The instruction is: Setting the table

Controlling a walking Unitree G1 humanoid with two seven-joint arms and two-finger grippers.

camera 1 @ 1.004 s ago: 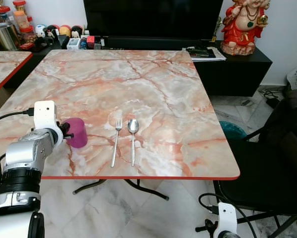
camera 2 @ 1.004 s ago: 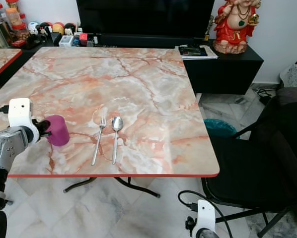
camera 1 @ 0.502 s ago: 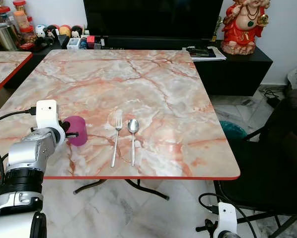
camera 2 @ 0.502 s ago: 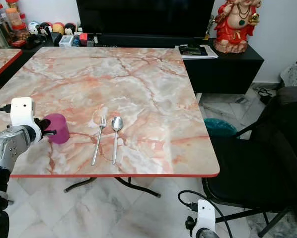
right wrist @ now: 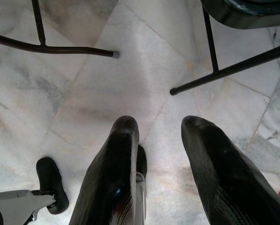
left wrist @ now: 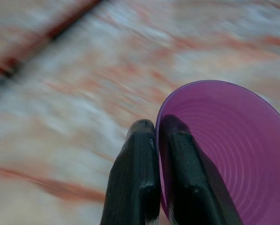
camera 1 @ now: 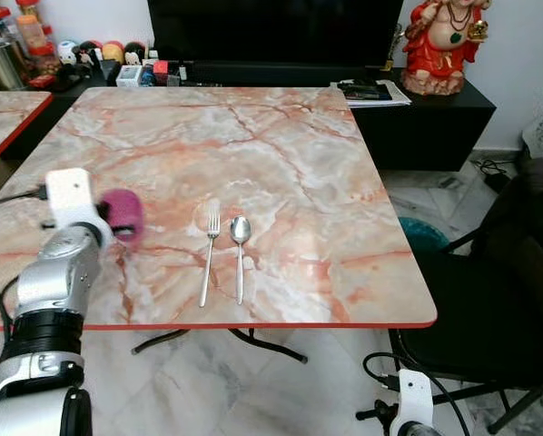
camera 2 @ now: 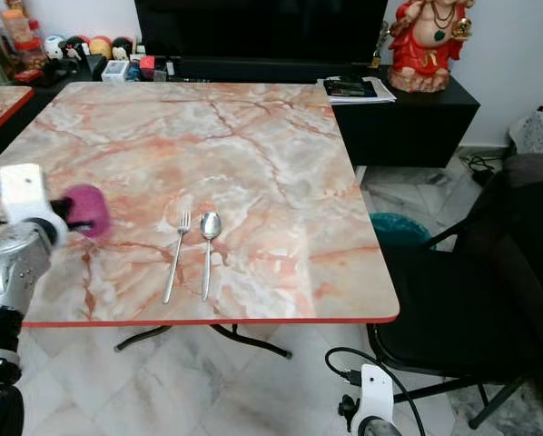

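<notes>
Holding the purple cup by its rim, the left hand pinches it over the counter, left of the fork and spoon, and is lifting it up.

place: home living and dining room | table is showing a pink marble-look top with a red edge | television is standing on a low black cabinet | red statue is sitting there beside papers | jars are crowding the left | black chair is standing on marble floor
</notes>
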